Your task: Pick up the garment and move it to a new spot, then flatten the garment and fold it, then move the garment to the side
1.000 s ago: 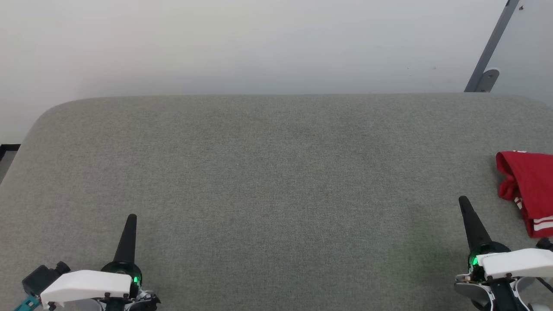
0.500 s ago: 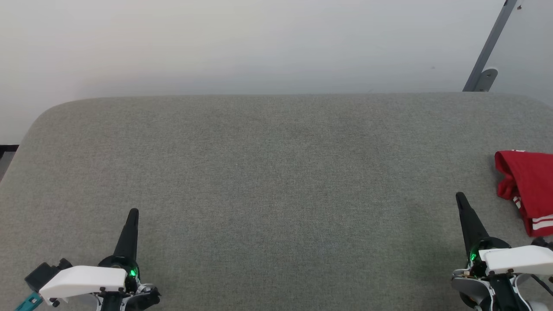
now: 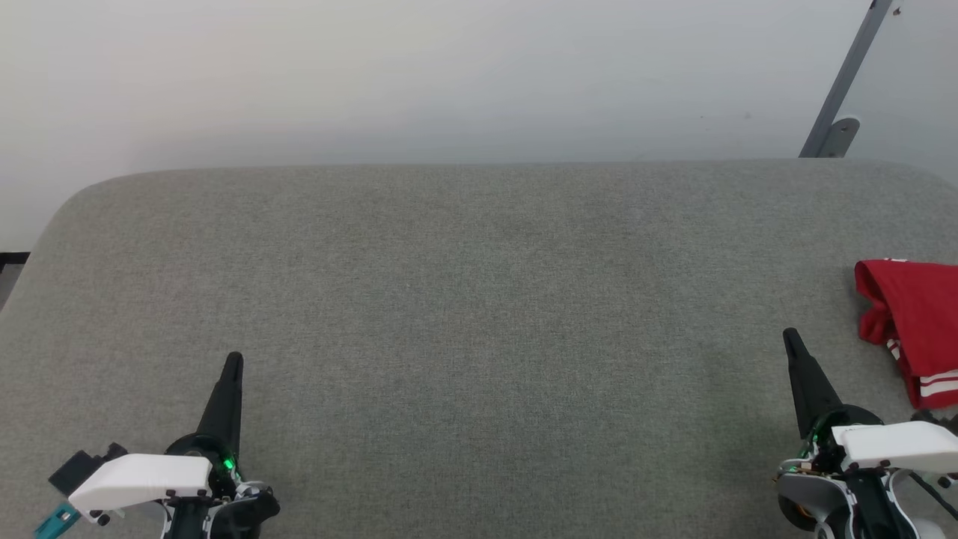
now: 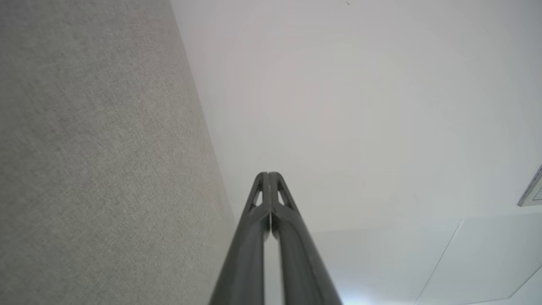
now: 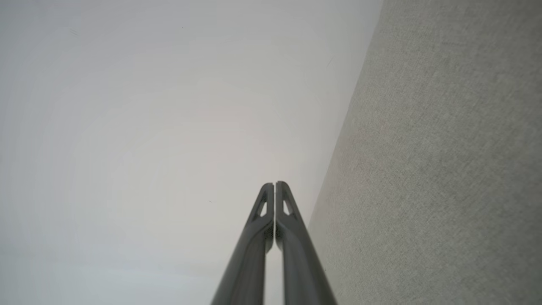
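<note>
- A wide grey fabric surface (image 3: 479,299) with rounded far corners stretches out before the robot. A plain pale wall (image 3: 374,75) rises behind its far edge.
- The garment (image 3: 917,314), a folded red bundle with red-and-white stripe trim, lies on the surface at its right edge, roughly midway between near and far. The edge of the head view cuts part of it off.
- The left gripper (image 3: 233,361) is over the near left part of the surface. Its two long dark fingers are pressed together tip to tip and hold nothing.
- The right gripper (image 3: 788,337) is over the near right part of the surface, its fingers also closed together and empty. The garment lies near it, farther along the surface and to its right, and the two do not touch.
- A grey metal strut (image 3: 842,90) slants up the wall beyond the surface's far right corner.
</note>
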You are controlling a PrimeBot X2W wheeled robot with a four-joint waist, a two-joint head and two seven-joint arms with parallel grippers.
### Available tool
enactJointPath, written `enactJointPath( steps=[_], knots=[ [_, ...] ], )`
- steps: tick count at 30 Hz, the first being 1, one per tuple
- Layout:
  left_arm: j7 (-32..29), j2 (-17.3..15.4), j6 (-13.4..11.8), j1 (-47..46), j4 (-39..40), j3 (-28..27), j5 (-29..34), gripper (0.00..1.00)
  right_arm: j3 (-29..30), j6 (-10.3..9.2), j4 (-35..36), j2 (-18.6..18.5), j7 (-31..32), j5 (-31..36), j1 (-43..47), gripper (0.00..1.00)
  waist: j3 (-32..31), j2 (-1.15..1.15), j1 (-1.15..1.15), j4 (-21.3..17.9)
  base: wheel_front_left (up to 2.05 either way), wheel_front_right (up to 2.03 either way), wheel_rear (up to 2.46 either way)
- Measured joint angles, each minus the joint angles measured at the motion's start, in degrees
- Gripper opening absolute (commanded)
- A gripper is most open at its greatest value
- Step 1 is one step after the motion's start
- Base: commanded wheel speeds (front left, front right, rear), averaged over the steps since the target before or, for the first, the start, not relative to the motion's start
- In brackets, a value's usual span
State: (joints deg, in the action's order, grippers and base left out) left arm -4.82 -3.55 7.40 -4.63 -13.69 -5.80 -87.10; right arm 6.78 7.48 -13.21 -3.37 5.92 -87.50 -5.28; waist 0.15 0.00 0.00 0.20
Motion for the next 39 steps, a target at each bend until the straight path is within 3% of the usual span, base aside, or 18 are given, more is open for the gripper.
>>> enactJointPath(
  steps=[14, 39],
  knots=[
    [-1.41, 0.33, 0.00, -1.18, -0.40, -0.27, -5.48, 0.00, -0.23, 0.00, -0.79, 0.44, 0.59, -4.74, -0.71, 0.00, 0.02, 0.00, 0.00, -0.20, 0.00, 0.00, 0.00],
    [-1.51, 0.46, 0.00, -1.26, -0.41, -0.42, -5.54, 0.00, -0.24, 0.00, -0.85, 0.47, 0.62, -4.79, -0.87, 0.00, 0.02, 0.00, 0.00, -0.20, 0.00, 0.00, 0.00]
  ],
)
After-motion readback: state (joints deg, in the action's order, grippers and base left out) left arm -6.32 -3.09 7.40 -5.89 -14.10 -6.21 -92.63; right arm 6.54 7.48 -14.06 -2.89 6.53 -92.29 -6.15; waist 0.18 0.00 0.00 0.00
